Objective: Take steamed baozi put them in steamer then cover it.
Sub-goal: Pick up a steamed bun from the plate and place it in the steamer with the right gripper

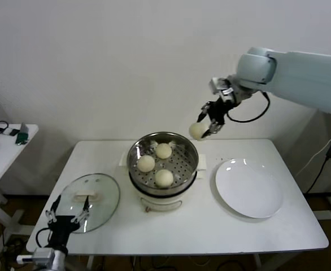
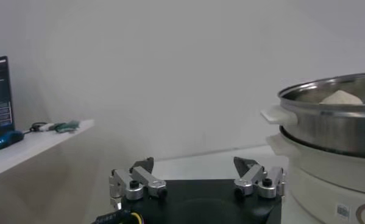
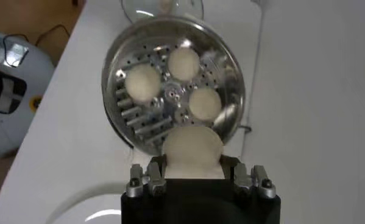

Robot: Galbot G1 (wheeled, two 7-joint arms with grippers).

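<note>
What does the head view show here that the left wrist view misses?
Only the head view: the right gripper shut on the fourth baozi above the steamer's far rim, three baozi inside, the glass cover lying on the table, and the bare white plate.

Only the left wrist view: the steamer's white side handle, seen from the side.

Both: the steamer, the side table, and the open left gripper, parked low.

In the left wrist view the shiny round steel steamer (image 2: 337, 119) is cut off at three o'clock; its rim hides most of a cream-white bun (image 2: 341, 97)
</note>
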